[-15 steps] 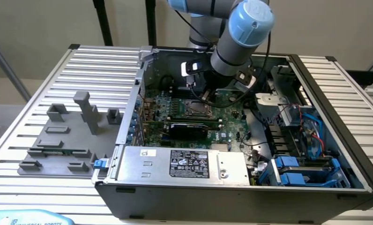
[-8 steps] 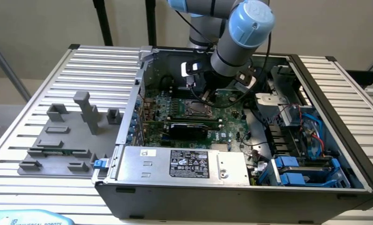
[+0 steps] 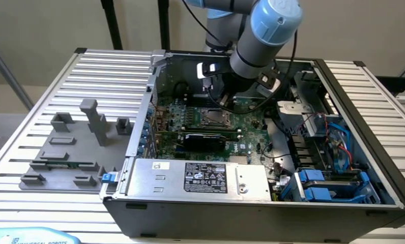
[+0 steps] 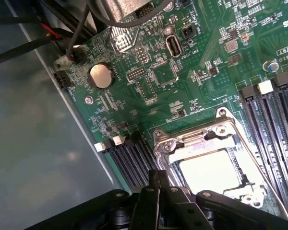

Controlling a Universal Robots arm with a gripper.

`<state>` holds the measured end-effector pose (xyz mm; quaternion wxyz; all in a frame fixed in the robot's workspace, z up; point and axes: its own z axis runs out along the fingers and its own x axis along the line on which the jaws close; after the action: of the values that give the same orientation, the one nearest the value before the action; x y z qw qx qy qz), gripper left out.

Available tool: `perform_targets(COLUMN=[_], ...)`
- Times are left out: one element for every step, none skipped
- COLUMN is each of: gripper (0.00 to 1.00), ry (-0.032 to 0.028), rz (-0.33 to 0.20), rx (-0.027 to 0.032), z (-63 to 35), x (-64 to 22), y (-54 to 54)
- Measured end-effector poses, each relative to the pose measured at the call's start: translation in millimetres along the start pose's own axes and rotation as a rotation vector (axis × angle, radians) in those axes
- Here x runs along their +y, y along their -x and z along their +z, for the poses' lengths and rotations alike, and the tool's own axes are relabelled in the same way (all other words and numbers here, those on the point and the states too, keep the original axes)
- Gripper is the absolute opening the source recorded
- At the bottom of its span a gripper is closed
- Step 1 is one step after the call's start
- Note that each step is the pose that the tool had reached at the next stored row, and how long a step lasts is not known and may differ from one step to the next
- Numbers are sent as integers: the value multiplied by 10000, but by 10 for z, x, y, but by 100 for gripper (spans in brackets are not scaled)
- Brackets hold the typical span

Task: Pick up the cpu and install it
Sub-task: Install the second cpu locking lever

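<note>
Hanging inside the open computer case (image 3: pixel 257 203), the robot arm (image 3: pixel 267 30) reaches down over the far part of the green motherboard (image 3: pixel 209 127), and its tool (image 4: pixel 158 184) has its fingers (image 4: pixel 153 179) drawn together, holding nothing that can be seen.

In the wrist view the cpu (image 4: pixel 210 171) lies flat inside the metal-framed socket (image 4: pixel 197 139), its pale metal top showing through the frame's square window, just beside the tool's dark fingertips. In the exterior view the socket (image 3: pixel 212 118) sits near the middle of the board, directly under the arm's wrist.

Room here is tight. Dark memory slots (image 4: pixel 129 160) run along one side of the socket, and another bank (image 4: pixel 273 115) lies along the opposite side. A round coin battery (image 4: pixel 101 75) sits well apart from the socket, near the board's edge, where cables (image 4: pixel 62 40) cross.

On the exterior view's left, the ribbed counter (image 3: pixel 66 91) carries grey fixture blocks (image 3: pixel 87 127), close beside the case wall. A power supply (image 3: pixel 202 177) fills the case's near edge, and blue drive brackets (image 3: pixel 324 185) crowd the near right corner.
</note>
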<state>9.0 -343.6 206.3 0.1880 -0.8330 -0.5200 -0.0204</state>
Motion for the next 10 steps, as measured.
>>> perform_targets(gripper=[11,11,11,11,11,11,11,11,11,11], ry=[-11,-23,-34,-42,-48,-51,-52,-53,-52,-52], rz=[3,6,7,10,11,12,12,12,13,13], rx=[-2,-2,1,0,0,-1,0,0,1,2], z=[-22,-44,-67,-91,-115,-139,-161,-183,-203,-222], x=[2,6,11,17,23,31,38,44,47,49], y=[12,27,45,66,88,114,141,174,205,237])
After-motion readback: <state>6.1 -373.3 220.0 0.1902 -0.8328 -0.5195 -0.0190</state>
